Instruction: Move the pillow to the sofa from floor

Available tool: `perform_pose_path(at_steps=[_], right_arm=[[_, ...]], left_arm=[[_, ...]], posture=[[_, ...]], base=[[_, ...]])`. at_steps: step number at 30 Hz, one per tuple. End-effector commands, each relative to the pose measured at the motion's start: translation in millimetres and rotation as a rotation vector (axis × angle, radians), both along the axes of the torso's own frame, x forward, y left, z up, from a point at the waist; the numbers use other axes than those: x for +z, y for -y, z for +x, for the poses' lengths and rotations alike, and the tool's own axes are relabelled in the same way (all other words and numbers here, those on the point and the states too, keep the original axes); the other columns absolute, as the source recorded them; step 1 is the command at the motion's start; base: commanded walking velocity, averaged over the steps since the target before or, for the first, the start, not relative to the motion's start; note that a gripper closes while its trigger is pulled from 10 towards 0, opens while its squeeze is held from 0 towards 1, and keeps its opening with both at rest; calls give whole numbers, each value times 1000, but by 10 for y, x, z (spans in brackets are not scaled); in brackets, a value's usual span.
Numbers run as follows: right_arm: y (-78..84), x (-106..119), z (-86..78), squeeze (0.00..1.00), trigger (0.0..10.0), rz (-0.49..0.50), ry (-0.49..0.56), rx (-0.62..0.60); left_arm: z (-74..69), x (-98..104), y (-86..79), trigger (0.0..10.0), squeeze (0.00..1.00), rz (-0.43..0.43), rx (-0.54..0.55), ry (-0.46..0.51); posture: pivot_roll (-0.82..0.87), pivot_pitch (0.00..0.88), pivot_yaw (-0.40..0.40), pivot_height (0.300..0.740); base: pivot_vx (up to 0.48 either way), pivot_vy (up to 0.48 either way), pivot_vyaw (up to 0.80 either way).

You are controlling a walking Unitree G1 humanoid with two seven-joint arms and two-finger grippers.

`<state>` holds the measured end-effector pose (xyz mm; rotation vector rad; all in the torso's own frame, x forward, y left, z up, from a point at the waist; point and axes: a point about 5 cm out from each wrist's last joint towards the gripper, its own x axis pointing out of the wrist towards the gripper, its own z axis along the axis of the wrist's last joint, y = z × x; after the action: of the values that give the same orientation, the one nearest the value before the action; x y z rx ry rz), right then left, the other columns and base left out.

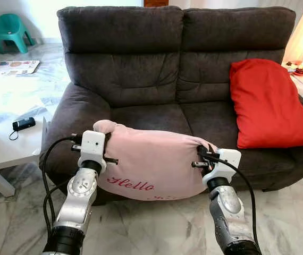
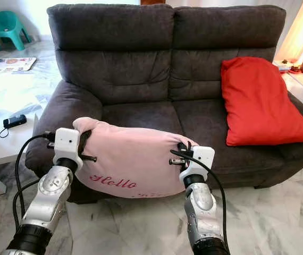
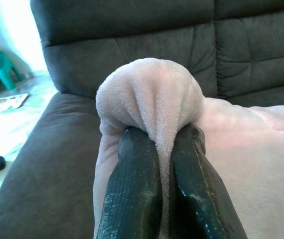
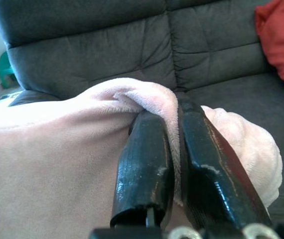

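Black fingers (image 3: pixel 132 189) of the left gripper (image 3: pixel 163 149) clamped on a bunched corner of the pink pillow (image 1: pixel 151 162), those of the right gripper (image 4: pixel 174 129) pinched on a fold at its opposite end. Pillow held up off the floor (image 1: pixel 157 228) between both arms, stretched across the front edge of the dark grey sofa (image 1: pixel 141 74), lettering facing the robot. Red cushion (image 1: pixel 271 106) leaning in the sofa's right corner; white table (image 1: pixel 8 146) beside its left arm.

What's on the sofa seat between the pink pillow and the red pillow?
Nothing: in the left eye view, bare grey seat cushion separates the pink pillow from the red pillow.
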<state>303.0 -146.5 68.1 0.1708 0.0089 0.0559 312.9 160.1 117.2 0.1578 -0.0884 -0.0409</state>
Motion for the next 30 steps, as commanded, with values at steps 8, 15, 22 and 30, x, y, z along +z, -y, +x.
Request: perform_pose_path(at_steps=[8, 15, 22, 30], right_arm=[[36, 281, 110, 0, 10000, 3, 110, -2], [58, 273, 94, 0, 10000, 3, 111, -11], [138, 296, 89, 0, 10000, 1, 120, -47], [360, 404, 78, 0, 10000, -24, 161, -202]], left_arm=[[-39, 238, -190, 10000, 0, -6, 84, 114], [-22, 260, -112, 10000, 0, -14, 55, 119], [4, 244, -60, 10000, 0, -13, 24, 111], [25, 199, 15, 10000, 0, -14, -27, 90]], posture=[[140, 0, -66, 740], [126, 0, -58, 740], [104, 0, -48, 740], [48, 0, -26, 740]], base=[[30, 0, 0], [254, 0, 0], [261, 0, 0], [267, 0, 0]])
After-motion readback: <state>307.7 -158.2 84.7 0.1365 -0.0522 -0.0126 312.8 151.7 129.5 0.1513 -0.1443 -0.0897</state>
